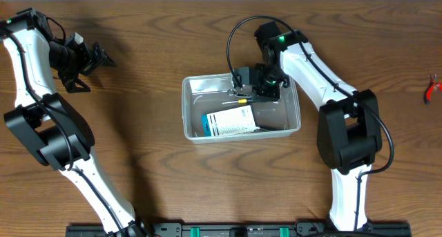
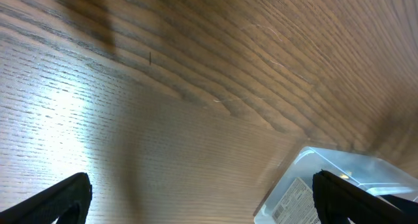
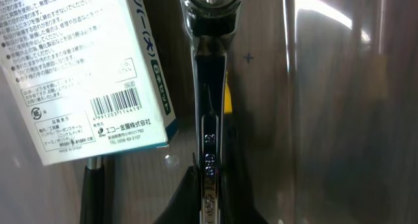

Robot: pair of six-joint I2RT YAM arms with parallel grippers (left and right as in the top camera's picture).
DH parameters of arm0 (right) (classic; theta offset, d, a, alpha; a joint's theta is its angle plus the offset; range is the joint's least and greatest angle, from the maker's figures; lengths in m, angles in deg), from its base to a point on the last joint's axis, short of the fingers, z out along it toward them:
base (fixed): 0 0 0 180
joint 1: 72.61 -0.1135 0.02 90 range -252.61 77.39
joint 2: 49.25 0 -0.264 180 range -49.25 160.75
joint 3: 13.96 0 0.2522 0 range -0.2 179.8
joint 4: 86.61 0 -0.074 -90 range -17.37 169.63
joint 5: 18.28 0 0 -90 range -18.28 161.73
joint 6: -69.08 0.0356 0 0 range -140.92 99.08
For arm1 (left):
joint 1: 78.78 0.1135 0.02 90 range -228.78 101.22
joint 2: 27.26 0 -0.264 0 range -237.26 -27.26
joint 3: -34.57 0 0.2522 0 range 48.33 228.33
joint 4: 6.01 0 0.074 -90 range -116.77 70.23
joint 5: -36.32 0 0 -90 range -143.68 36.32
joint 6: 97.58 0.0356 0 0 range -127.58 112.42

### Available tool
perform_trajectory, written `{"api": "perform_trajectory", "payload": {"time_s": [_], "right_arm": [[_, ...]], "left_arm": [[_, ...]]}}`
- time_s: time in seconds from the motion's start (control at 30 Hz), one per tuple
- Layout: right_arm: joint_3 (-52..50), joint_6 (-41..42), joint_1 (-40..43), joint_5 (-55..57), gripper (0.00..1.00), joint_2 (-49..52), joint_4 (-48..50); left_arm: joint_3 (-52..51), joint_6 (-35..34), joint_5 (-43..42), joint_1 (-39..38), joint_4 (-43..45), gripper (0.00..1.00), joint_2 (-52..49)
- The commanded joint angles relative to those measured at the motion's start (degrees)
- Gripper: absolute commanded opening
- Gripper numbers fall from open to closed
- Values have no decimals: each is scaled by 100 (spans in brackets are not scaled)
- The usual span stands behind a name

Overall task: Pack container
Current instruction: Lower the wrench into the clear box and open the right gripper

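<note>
The clear plastic container [image 1: 185, 107] sits at the table's middle; its corner shows in the left wrist view [image 2: 339, 166]. Inside lie a white box with blue edging [image 1: 230, 121] [image 3: 78, 67] and a black-handled tool [image 3: 95, 192]. My right gripper [image 1: 250, 90] [image 3: 210, 179] is down inside the container, shut on a chrome wrench [image 3: 210, 87] whose ring end points away from the jaws. Something yellow [image 3: 227, 96] lies under the wrench. My left gripper [image 1: 93, 61] [image 2: 206, 208] is open and empty above bare table at the far left.
Red-handled pliers [image 1: 433, 87] lie at the far right edge of the wooden table [image 1: 138, 168]. The right arm's cable arcs over the container's back edge.
</note>
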Motion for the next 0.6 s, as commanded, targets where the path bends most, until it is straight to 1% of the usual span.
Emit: {"api": "perform_trajectory", "payload": {"time_s": [0.0,0.2,0.3,0.37,0.43,0.47,0.53,0.57], "right_arm": [[-24,-39,-46,-350,6,114,0],[-24,-39,-55,-352,9,120,-2],[-24,-39,-55,-350,15,120,-2],[-24,-39,-55,-350,22,120,0],[-24,-39,-55,-352,23,120,0],[-24,-37,-55,-352,25,120,0],[-24,-39,-57,-354,35,120,0],[-22,-37,-59,-354,45,118,4]], "left_arm": [[109,-2,31,24,-13,98,151],[109,-2,31,24,-13,98,151],[109,-2,31,24,-13,98,151],[109,-2,28,24,-13,98,151],[109,-2,31,24,-13,98,151],[109,-2,31,24,-13,98,151],[109,-2,28,24,-13,98,151],[109,-2,31,24,-13,98,151]]}}
